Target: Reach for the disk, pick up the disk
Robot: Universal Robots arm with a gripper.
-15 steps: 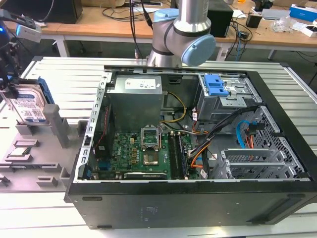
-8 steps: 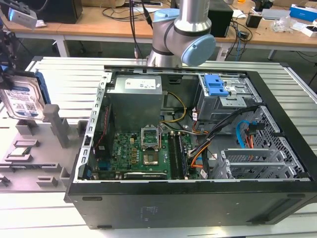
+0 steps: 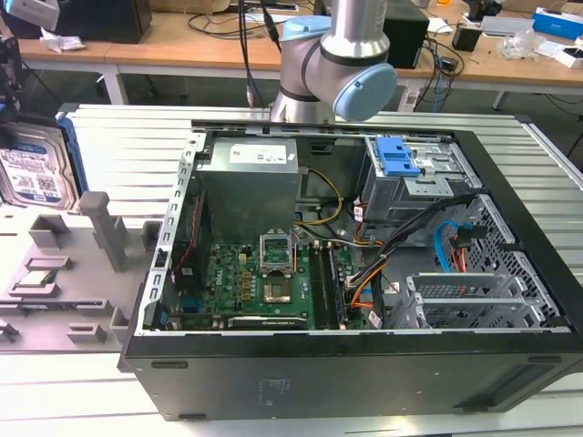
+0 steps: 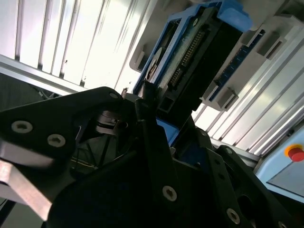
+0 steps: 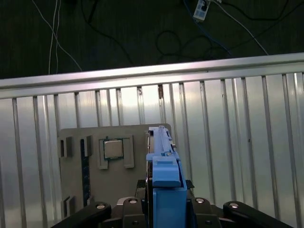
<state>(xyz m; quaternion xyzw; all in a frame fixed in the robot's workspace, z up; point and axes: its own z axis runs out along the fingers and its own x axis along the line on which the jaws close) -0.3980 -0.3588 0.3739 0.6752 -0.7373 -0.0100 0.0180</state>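
The black claw [image 5: 164, 206] is clamped on the silver, blue-railed rectangular hard disk [image 3: 36, 175]; its white-and-blue label's print is illegible.

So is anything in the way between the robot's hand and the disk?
No, nothing I can see. In the first wrist view the disk stands on its edge right at the hand, with no other thing between them.

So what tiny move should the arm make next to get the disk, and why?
I'd guess: ease the closed gripper a little further up with the disk. In the first wrist view it sits centred on the disk's blue-railed edge, and the exterior view shows the disk held upright clear of the grey holder, already lifted.
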